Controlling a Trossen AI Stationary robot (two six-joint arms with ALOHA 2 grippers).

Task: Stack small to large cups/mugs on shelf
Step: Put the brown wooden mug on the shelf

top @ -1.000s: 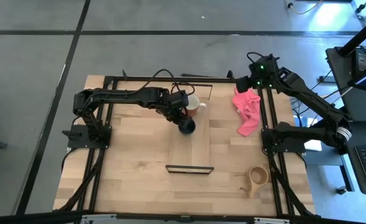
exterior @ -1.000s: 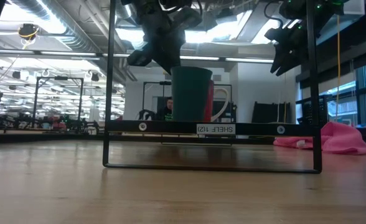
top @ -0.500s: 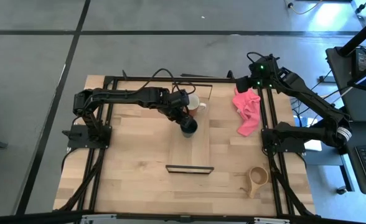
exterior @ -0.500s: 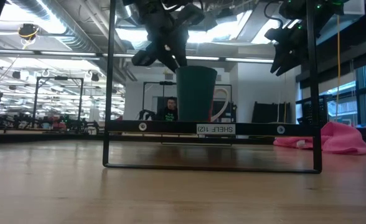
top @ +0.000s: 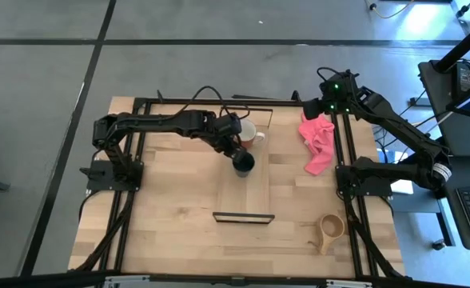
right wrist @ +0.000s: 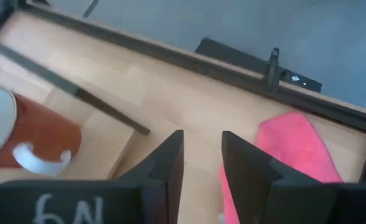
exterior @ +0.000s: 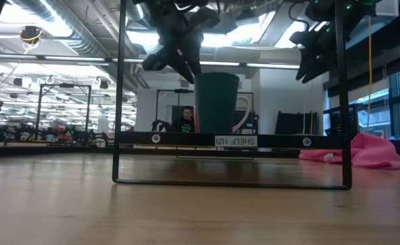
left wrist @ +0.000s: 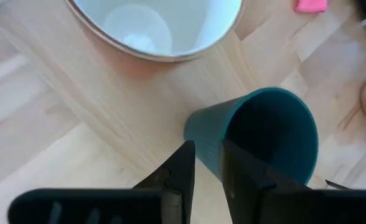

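Note:
The dark green cup stands upright on the light-wood shelf board, just in front of the orange-brown mug, whose white inside shows in the left wrist view. My left gripper is part open around the wall of the green cup and comes at it from the table's left. The tan wooden cup lies on the tabletop at the near right. My right gripper hangs open and empty above the far end of the pink cloth. My left gripper straddles the green cup's wall at the rim without gripping it, on the side toward the table's left. One finger shows over the opening and the other outside the wall. The fingers slant down from the upper left. The cup stays upright; the shelf's front bar hides its base.
The shelf's black frame ends stand at its near end and far end. The near frame fills the low view. Black rails run along both sides of the tabletop. Bare board lies between the green cup and the near frame.
My left gripper has carried the green cup a short way toward the table's right edge along the shelf. The cup stays upright and at the same height, and now covers more of the orange mug in the low view.

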